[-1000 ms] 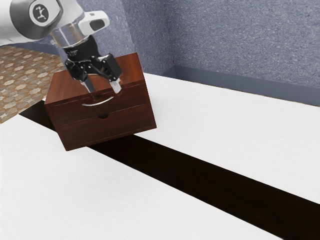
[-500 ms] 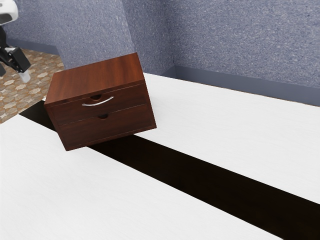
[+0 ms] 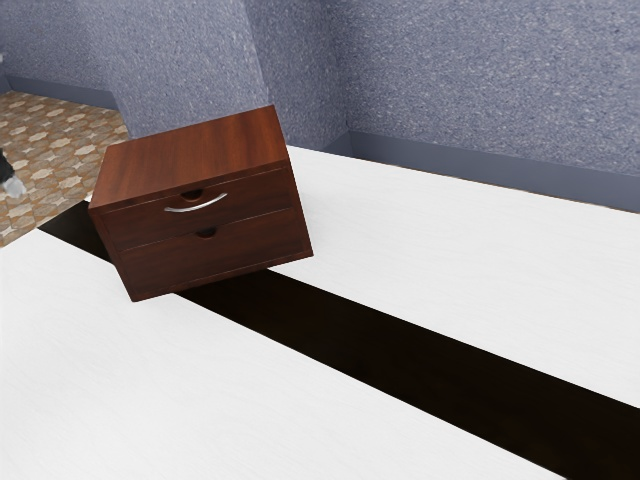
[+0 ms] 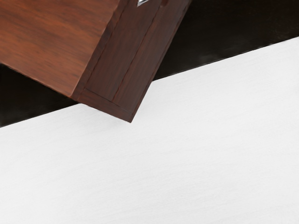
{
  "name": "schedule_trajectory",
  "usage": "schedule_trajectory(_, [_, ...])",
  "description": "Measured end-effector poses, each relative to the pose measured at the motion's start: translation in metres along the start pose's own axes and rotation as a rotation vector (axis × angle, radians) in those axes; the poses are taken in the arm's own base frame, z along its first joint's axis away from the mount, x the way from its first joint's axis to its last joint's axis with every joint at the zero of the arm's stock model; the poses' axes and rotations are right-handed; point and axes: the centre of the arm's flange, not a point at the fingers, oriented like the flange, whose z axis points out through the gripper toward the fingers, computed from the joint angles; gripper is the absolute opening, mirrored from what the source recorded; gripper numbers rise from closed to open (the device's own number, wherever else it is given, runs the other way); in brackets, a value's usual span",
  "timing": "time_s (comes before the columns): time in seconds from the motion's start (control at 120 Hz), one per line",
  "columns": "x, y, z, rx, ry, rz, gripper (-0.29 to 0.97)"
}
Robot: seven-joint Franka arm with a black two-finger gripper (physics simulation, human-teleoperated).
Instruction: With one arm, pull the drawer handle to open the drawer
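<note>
Seemingly, gripper point(image 3: 8, 182) hangs well apart from drawer handle point(image 3: 196, 203).

I see one wooden box point(image 3: 185, 150) on one white table point(image 3: 470, 250). It has two drawers, the top drawer point(image 3: 255, 195) and bottom drawer point(image 3: 250, 240), and one silver handle point(image 3: 196, 203). One black stripe point(image 3: 400, 350) too.

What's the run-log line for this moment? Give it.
gripper: exterior view's far left edge, apart from cabinet | top drawer: flush, shut | handle: not held
</note>
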Motion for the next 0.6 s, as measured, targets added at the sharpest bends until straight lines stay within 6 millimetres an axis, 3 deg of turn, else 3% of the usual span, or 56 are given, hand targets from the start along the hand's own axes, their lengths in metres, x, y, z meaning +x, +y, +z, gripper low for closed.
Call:
schedule_trajectory(0.033, [0.048, 0.050, 0.000, -0.031, 0.044, 0.157, 0.68])
schedule_trajectory(0.067, [0.110, 0.132, -0.005, -0.073, 0.101, 0.376, 0.68])
schedule_trajectory(0.092, [0.144, 0.195, -0.013, -0.097, 0.142, 0.529, 0.68])
schedule_trajectory(0.125, [0.167, 0.255, -0.023, -0.118, 0.184, 0.677, 0.68])
schedule_trajectory(0.158, [0.175, 0.280, -0.028, -0.126, 0.211, 0.753, 0.68])
schedule_trajectory(0.192, [0.177, 0.284, -0.028, -0.125, 0.226, 0.785, 0.68])
schedule_trajectory(0.267, [0.177, 0.271, -0.019, -0.117, 0.241, 0.815, 0.68])
schedule_trajectory(0.425, [0.187, 0.262, 0.015, -0.098, 0.256, 0.882, 0.68])
schedule_trajectory(0.6, [0.194, 0.251, 0.027, -0.029, 0.251, 0.880, 0.68])
